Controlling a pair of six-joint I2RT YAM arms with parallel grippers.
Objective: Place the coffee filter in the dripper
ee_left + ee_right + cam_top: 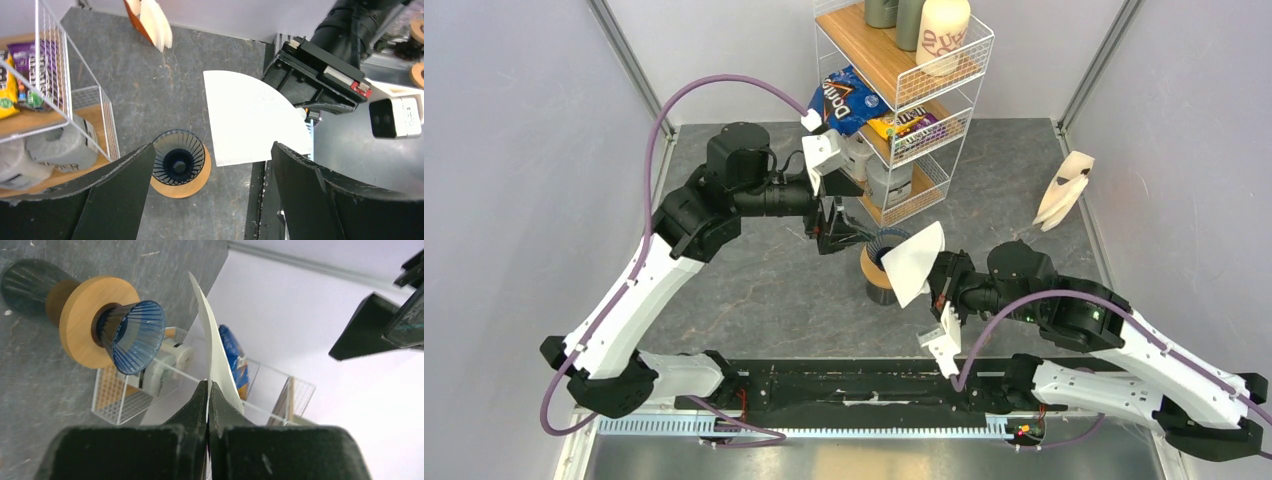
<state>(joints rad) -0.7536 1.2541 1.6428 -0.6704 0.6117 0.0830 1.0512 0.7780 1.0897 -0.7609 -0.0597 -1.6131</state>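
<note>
The coffee filter (914, 262) is a flat white paper fan held upright just right of the dripper (885, 241). My right gripper (940, 277) is shut on the filter's lower edge, and in the right wrist view the paper (215, 347) rises edge-on from the closed right gripper (208, 385). The dripper (135, 337) is a dark blue ribbed cone seated in a tan wooden ring (85, 322). My left gripper (844, 238) hovers just left of the dripper, open and holding nothing. Seen from the left wrist, the dripper (178, 157) and filter (252, 122) lie below the spread left gripper (212, 147).
A white wire shelf rack (914, 100) stands behind the dripper with a blue chip bag (849, 100) and a cream canister (942, 35). A holder of spare filters (1064, 190) sits at the right wall. A dark cup (25, 285) carries the wooden ring.
</note>
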